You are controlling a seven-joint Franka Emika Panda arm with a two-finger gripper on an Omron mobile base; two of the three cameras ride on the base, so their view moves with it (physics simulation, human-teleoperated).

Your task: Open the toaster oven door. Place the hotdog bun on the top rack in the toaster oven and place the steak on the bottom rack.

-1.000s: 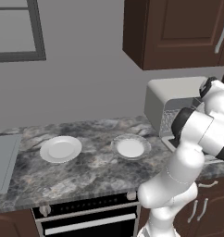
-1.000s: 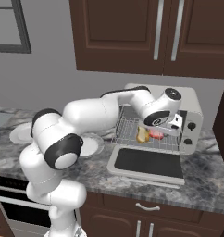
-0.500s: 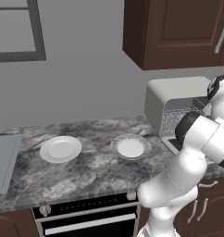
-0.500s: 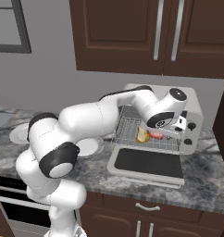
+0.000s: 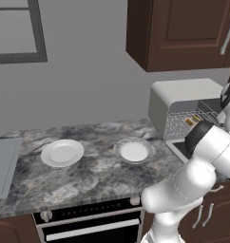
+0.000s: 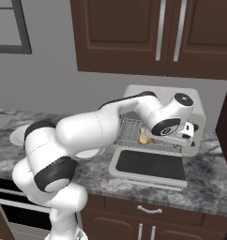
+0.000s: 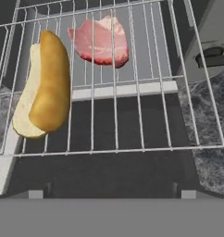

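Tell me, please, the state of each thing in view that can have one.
toaster oven door: open, folded down flat.
hotdog bun: lying on a wire rack.
steak: lying behind the rack's wires, apparently on a lower level.
gripper: open, holding nothing.
plates: bare.

Thin silver wire top rack (image 7: pixel 132 88), glossy marbled stone counter (image 5: pixel 88 175), dark wood cabinets (image 6: pixel 134 37)

A grey marbled tabletop (image 5: pixel 93 173) carries two empty white plates, a larger plate (image 5: pixel 62 152) near a smaller plate (image 5: pixel 134 151). Dark wooden cabinets (image 6: pixel 148 35) hang above; a black built-in oven (image 5: pixel 91 227) sits below.
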